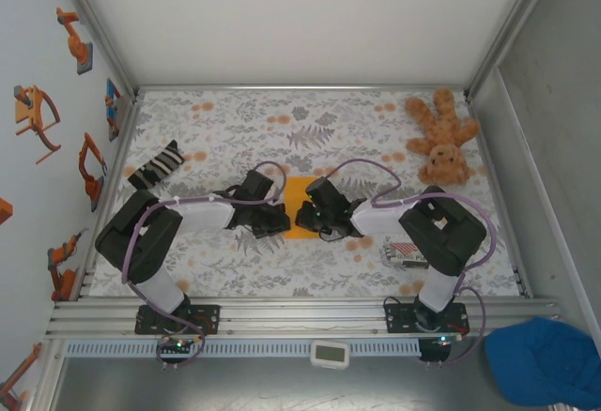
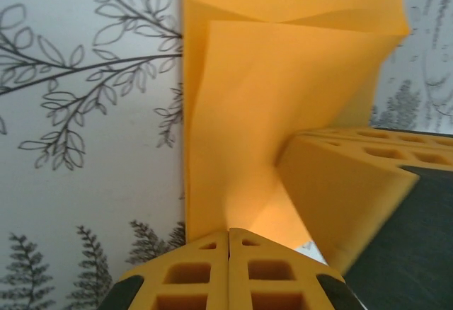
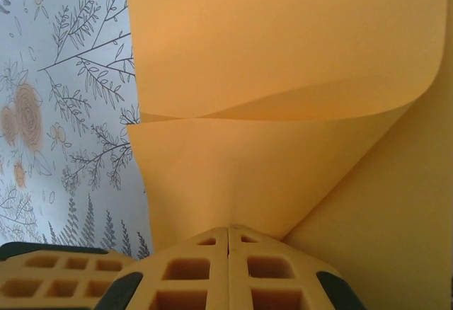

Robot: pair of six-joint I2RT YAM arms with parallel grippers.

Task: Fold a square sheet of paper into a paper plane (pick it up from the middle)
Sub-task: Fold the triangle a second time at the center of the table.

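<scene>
1. The square sheet of paper lay at the centre of the top view, on the floral tablecloth, between the two wrists.
2. The left gripper was clamped tight, its fingertips meeting at the bottom centre of its wrist view. A raised flap of the sheet ran up out of the pinch.
3. The right gripper was also pressed closed at the bottom centre of its own view. It appeared to pinch the sheet's other side, with an orange fold curling away above it.
4. The paper looked thin and very light. It bowed in soft curves across the upper half of both wrist views, so it would likely flop, buckle or slide on the cloth under a sideways push.
5. It would probably crease readily and for good, so a stray pinch might leave an unwanted fold. Two grips pulling apart could tear it.
6. The best hold, in my judgement, was near an edge or an existing fold line, with one grip anchoring while the other led the flap.
</scene>
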